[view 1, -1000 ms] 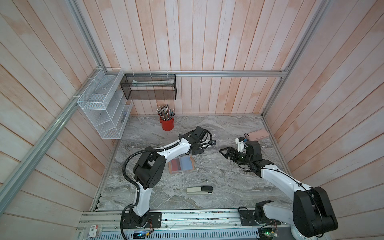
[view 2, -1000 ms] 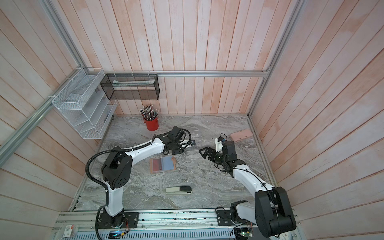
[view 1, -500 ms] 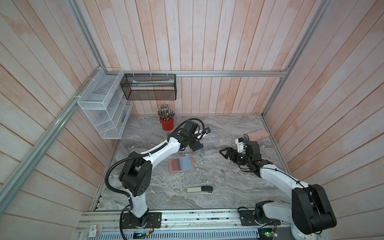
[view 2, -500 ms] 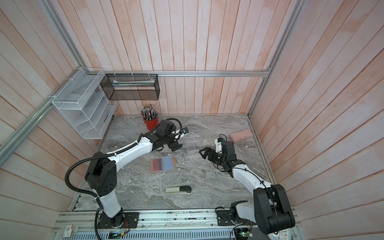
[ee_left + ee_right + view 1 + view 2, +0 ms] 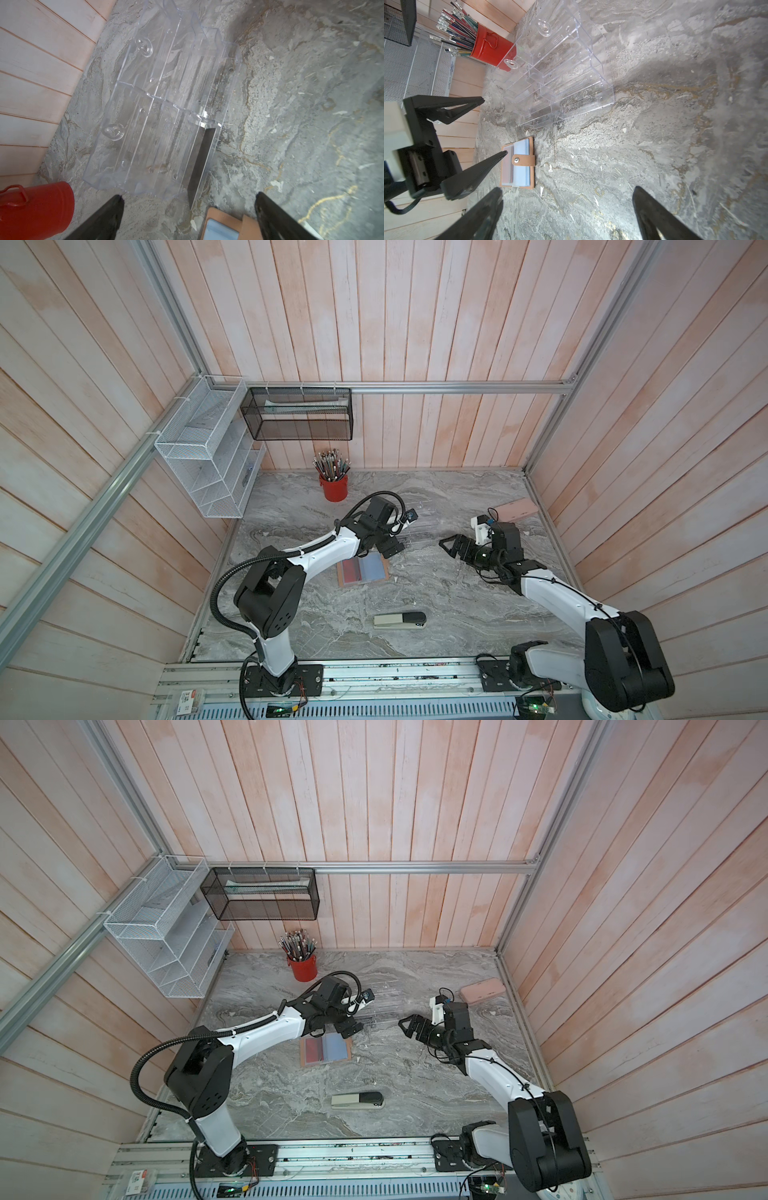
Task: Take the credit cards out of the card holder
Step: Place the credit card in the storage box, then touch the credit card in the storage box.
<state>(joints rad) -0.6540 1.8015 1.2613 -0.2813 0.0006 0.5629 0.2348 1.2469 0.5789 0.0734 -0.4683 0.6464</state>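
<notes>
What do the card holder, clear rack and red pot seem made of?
Card holder: tan leather-look cover, matte, with a metal snap; bluish clear plastic sleeves inside. Clear rack: rigid glossy transparent plastic, likely acrylic; the tabletop shows through. Red pot: probably painted metal, smooth sheen, thin handle.

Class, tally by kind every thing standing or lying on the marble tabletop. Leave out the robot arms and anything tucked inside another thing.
Red pencil cup: 1
Clear acrylic rack: 1
Card holder: 1
Pink case: 1
Beige-and-black stapler: 1
Total: 5
</notes>
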